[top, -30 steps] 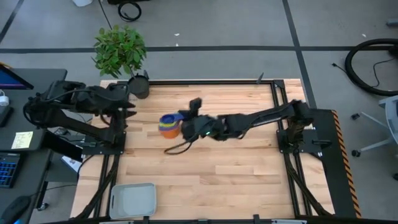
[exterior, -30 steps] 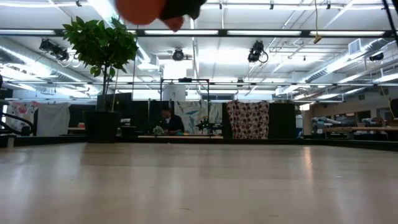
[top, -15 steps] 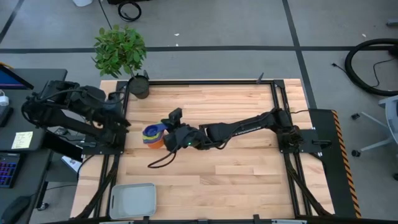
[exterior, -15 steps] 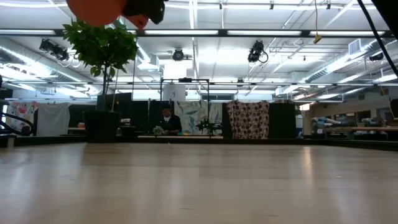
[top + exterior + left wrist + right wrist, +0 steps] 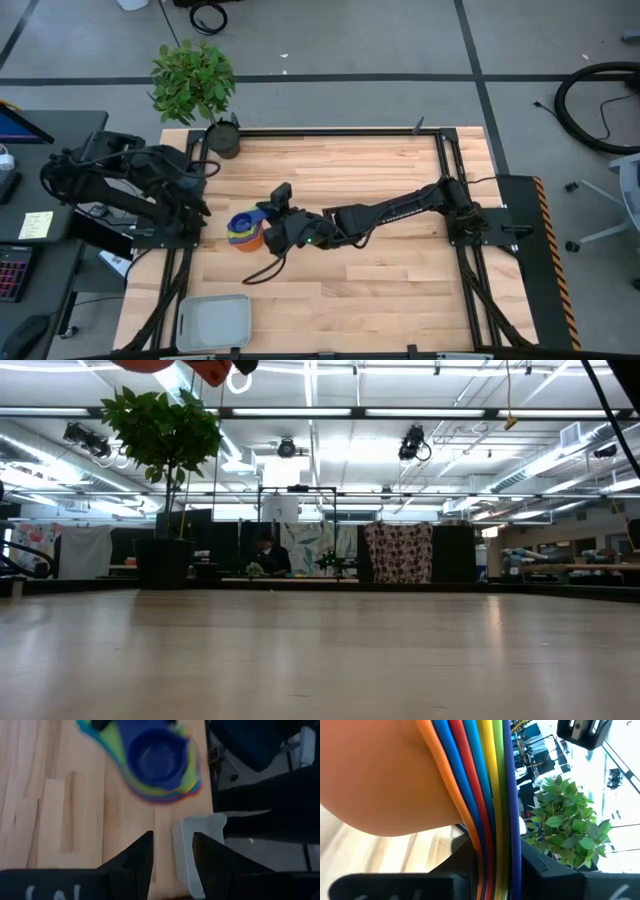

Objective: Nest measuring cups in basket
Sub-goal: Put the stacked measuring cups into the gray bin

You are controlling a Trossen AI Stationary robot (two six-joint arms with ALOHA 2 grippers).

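Since a second ago the right arm has swung the stacked cups (image 5: 243,229) across the table, from near its middle toward the left edge and nearer the basket (image 5: 213,321). Going left to right in the high view: the left gripper (image 5: 203,172) waits folded back at the left rim of the table, beside the plant pot (image 5: 225,138), its fingers (image 5: 136,860) parted with nothing between them; its wrist camera looks down on the stack, dark blue cup innermost, and on a corner of the basket past its fingertips. Next comes the stack itself, hanging off the tip of the right gripper (image 5: 268,222), which has closed on the bundled flat handles, seen edge-on in the right wrist view as orange, blue, red, yellow and dark blue bands. The low view shows only the orange underside (image 5: 150,364) at the top edge, well clear of the wood, so the stack is in the air rather than resting. The right arm stretches out behind it across the table from its base at the right side. By the look of it, the nesting is already done, as the cups sit one inside another. What is left is the delivery: the basket lies empty, ahead of and off to the side of the gripper, at the near left corner, so the stack must travel on, come down inside the rim and be let go.
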